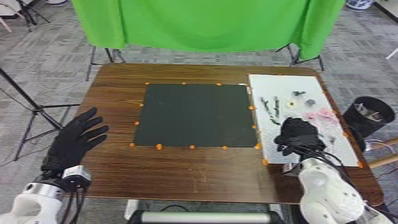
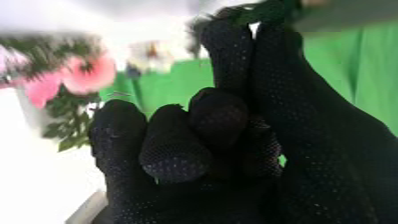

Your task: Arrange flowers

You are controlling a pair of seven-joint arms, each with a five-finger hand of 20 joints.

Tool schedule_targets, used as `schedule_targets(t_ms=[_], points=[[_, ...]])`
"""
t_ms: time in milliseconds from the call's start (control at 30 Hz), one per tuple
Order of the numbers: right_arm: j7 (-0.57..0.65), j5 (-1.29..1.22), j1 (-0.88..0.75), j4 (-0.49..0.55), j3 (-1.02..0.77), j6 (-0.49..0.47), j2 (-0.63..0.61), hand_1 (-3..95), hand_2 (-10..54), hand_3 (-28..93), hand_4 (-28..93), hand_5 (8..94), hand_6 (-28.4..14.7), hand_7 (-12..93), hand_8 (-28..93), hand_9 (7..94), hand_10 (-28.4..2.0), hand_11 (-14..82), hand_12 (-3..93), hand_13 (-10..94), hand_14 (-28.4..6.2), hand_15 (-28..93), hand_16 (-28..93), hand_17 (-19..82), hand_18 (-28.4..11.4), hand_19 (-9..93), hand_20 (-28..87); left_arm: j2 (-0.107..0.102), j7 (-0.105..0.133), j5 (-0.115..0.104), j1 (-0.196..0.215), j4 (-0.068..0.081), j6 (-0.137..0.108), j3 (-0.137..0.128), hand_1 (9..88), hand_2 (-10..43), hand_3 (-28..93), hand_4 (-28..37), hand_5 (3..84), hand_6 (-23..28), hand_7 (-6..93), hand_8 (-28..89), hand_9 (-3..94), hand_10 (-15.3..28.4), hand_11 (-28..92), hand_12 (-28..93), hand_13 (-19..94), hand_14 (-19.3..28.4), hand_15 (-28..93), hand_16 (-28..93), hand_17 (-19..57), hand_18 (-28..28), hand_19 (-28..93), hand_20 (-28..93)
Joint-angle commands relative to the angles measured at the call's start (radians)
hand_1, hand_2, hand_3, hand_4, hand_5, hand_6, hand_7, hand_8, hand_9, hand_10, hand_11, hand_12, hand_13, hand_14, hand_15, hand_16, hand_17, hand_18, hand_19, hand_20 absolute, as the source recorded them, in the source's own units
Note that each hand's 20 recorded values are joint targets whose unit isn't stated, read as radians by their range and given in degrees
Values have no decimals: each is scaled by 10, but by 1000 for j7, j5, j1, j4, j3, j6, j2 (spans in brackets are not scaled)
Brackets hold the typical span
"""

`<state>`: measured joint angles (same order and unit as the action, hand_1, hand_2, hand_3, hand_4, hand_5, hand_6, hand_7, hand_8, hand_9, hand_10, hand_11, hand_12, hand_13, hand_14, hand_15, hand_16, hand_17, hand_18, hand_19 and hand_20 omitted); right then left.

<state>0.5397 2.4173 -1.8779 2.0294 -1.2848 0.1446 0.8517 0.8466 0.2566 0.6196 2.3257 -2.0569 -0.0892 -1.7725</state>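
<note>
Right hand (image 1: 298,131), fingers curled, pinches green foliage (image 2: 265,12).

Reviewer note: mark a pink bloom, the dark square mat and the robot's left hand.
Pink bloom (image 2: 86,82): right wrist view, on its petals.
Dark square mat (image 1: 195,116): head view, middle of its surface.
Left hand (image 1: 66,145): head view, middle of the glove.

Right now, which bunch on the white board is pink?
The bunch by the board's right edge, beyond the right hand; pieces left of it show no pink.

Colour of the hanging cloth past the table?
Plain green; the cloth shows best in the head view.
</note>
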Motion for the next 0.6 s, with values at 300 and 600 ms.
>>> schedule_targets(t_ms=[300, 600], points=[[-16, -12, 201, 18, 100, 61, 6, 442, -95, 900, -228, 788, 4, 402, 220, 785, -87, 618, 562, 749, -76, 847, 339, 429, -225, 932, 614, 2, -6, 6, 17, -4, -2, -6, 255, -49, 696, -243, 277, 32, 210, -112, 239, 120, 239, 160, 207, 157, 390, -9, -82, 227, 483, 105], [-46, -11, 392, -31, 278, 41, 75, 439, -95, 900, -221, 789, 5, 406, 217, 786, -84, 619, 563, 752, -76, 846, 338, 432, -225, 932, 618, -8, -16, 16, 9, -1, 7, -16, 254, -49, 695, -243, 277, 32, 210, -112, 238, 119, 238, 159, 207, 156, 390, -9, -82, 227, 483, 106]])
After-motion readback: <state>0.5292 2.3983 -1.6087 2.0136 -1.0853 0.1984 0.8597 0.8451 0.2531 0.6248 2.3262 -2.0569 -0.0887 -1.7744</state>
